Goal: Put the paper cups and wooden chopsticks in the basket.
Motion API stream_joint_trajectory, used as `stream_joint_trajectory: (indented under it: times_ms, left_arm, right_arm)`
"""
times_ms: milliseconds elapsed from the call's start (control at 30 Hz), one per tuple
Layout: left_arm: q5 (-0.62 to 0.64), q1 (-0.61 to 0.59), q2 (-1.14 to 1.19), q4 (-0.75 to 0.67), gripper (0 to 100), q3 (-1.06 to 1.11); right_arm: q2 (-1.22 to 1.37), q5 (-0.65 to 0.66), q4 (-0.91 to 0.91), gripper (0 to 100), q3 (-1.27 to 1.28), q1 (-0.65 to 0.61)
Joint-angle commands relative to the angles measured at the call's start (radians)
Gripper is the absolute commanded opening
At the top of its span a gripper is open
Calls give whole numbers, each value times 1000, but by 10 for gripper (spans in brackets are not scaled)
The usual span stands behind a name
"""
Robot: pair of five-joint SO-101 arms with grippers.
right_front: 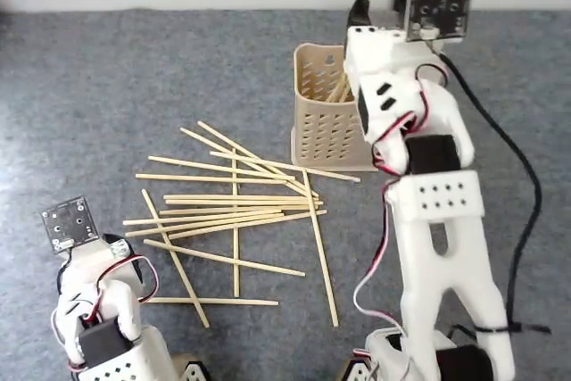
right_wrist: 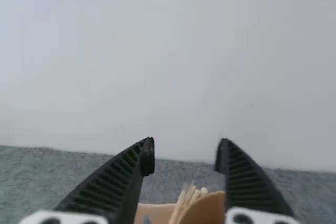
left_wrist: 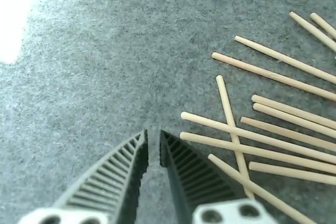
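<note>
A few chopsticks (right_front: 339, 88), perhaps three, are lodged in the basket (right_front: 323, 136); most are left scattered beside it. The right gripper (right_wrist: 185, 156) is held released above, the left gripper (left_wrist: 153, 142) clenched empty.

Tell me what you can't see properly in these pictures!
High view: the right arm covers one side of the basket, so the chopsticks inside can't be counted.
Right wrist view: the picture's edge and the open pincer cut off most of the basket.
Left wrist view: the loose chopsticks run off the edge, hiding their ends.
</note>
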Motion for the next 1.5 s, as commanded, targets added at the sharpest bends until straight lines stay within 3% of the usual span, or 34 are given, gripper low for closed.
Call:
stream_joint_trajectory:
  times_ms: [0,367,500,667,900,1167,1467]
  left_arm:
    - [-11,-2,-6,-21,41,-5]
    - [-11,-2,-6,-21,41,-5]
    - [-11,-2,-6,-21,41,-5]
    - [-11,-2,-6,-21,41,-5]
    - [-11,-2,-6,-21,41,-5]
    - [-11,-2,-6,-21,41,-5]
    - [-11,-2,-6,-21,41,-5]
  right_arm:
    - [-133,-8,136,298,-14,1]
    - [-185,-118,742,298,29,-35]
    - [-156,-121,835,298,149,-93]
    - [-143,-118,769,298,331,-163]
    - [-54,-120,526,293,565,-262]
    - [148,-115,366,105,568,-274]
    - [216,-115,354,158,560,-328]
